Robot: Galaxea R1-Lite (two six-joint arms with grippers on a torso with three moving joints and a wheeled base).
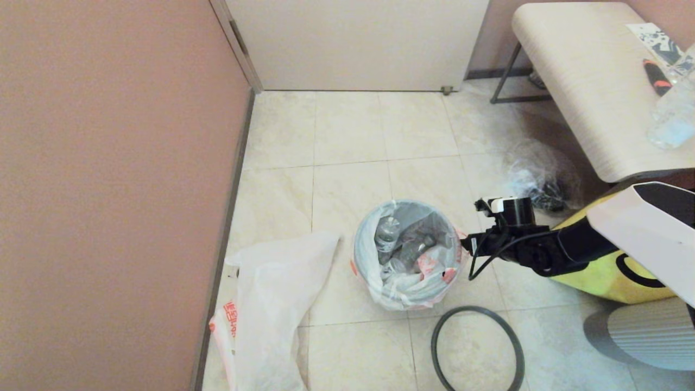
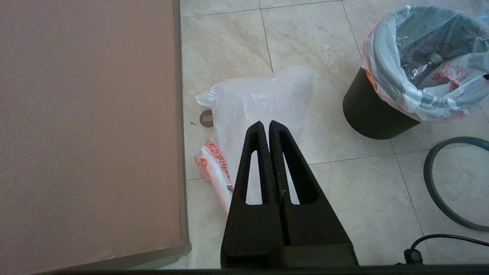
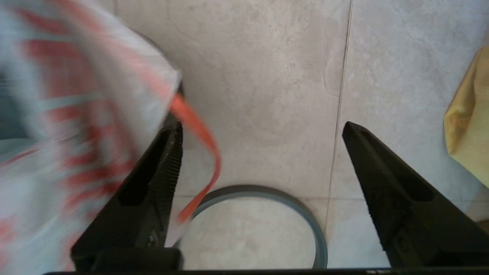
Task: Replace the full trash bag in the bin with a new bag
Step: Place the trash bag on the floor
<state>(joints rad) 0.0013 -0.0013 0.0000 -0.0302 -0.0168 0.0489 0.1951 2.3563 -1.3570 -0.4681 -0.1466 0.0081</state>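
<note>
The bin (image 1: 361, 274) stands on the tiled floor, black wall showing in the left wrist view (image 2: 372, 114). The full trash bag (image 1: 407, 255) lines it, folded over the rim (image 2: 420, 99), with bottles inside. My right gripper (image 1: 466, 244) is at the bin's right side, open (image 3: 261, 128); the full trash bag (image 3: 76, 114) presses against one finger and its red handle strip (image 3: 198, 130) hangs between the jaws, not pinched. The new bag (image 1: 271, 304) lies flat left of the bin. My left gripper (image 2: 266, 124) hovers shut over the new bag (image 2: 252, 99), empty. The dark-grey hoop (image 1: 478, 347) lies on the floor.
A pink wall (image 1: 108, 190) runs along the left, a white door (image 1: 353, 43) behind. A bench (image 1: 586, 81) with a bottle stands at the back right, a clear bag of dark items (image 1: 543, 174) under it. A yellow tote (image 1: 613, 271) sits under my right arm.
</note>
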